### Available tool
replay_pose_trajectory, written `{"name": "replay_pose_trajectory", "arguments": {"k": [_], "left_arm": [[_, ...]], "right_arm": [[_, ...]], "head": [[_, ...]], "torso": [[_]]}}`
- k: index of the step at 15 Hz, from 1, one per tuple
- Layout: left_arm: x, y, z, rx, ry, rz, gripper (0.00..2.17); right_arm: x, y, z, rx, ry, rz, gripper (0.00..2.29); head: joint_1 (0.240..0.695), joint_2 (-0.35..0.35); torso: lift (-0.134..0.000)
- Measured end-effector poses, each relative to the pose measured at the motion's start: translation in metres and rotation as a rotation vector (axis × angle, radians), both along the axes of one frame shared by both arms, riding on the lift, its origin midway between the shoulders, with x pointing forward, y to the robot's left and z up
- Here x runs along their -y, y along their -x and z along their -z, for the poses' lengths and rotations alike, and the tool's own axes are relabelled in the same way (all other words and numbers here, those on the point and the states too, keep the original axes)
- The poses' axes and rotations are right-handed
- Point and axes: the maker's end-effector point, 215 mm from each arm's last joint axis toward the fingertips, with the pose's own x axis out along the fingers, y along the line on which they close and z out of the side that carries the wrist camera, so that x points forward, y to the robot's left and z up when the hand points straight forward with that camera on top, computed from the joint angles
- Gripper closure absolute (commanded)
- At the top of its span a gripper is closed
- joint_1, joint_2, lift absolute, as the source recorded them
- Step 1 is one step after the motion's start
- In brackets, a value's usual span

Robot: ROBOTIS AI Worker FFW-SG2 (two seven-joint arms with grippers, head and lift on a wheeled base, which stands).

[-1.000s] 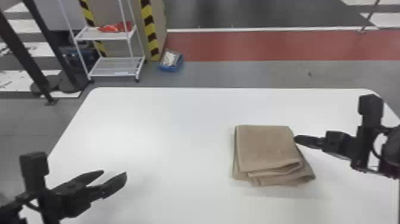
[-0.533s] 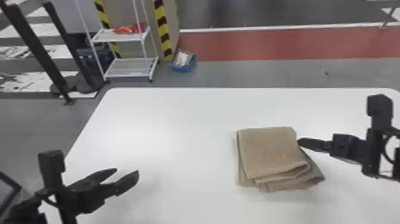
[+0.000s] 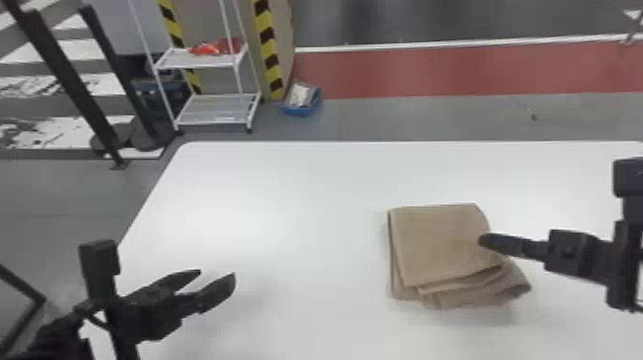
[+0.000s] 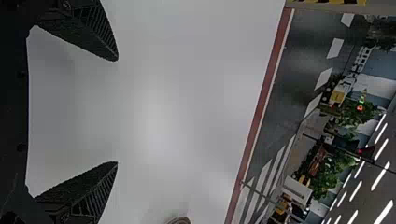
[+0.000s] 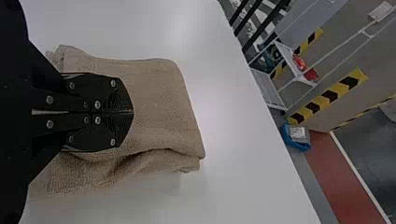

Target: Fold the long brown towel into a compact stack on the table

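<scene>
Head view shows white table (image 3: 287, 215), apparently metal rack (image 3: 215, 109).

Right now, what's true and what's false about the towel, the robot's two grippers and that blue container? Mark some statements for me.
1. The brown towel lies folded on the white table. True.
2. The left gripper is closed. False: its fingers are apart.
3. The right gripper is closed. True.
4. The towel is nearer the left gripper. False: it is nearer the right gripper.
5. The blue container stands on the table. False: it is on the floor.
</scene>
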Motion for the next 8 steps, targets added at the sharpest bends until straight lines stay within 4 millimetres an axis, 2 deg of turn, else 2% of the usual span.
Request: {"name": "replay_pose_trajectory", "arguments": {"k": [2, 5, 7, 8], "left_arm": [[-0.004, 0.004, 0.001, -0.005, -0.001, -0.006, 0.09], [-0.009, 0.008, 0.002, -0.007, 0.0, -0.012, 0.09], [-0.007, 0.008, 0.002, -0.007, 0.002, -0.009, 0.09], [-0.005, 0.007, -0.001, -0.001, 0.0, -0.005, 0.09]], "right_arm": [[0.002, 0.006, 0.024, -0.051, 0.05, 0.001, 1.95], [0.013, 0.015, 0.045, -0.098, 0.1, 0.022, 1.95], [0.011, 0.019, 0.053, -0.111, 0.106, 0.015, 1.95], [0.009, 0.016, 0.05, -0.089, 0.093, 0.008, 1.95]], "head": [[0.695, 0.159], [0.695, 0.154], [0.695, 0.155], [0.695, 0.156]], "torso": [[-0.124], [-0.124], [-0.124], [-0.124]]}}
